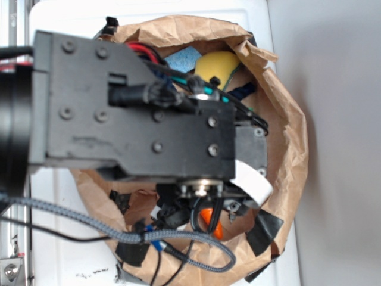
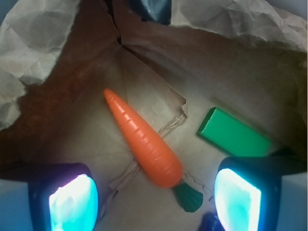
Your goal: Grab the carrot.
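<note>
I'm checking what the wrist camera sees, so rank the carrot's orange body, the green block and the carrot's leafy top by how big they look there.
1. Carrot's orange body, longest.
2. Green block, shorter, partly hidden by a pincer finger, so unsure.
3. Leafy top, clearly smallest.

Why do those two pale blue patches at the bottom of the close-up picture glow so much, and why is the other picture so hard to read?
Wrist view: the tool fingertips sit very near the lens, blurred and washed out by glare, while the carrot and green block stay fairly sharp. Exterior view: the dark arm blocks most of the paper bag, with the carrot barely visible.
</note>
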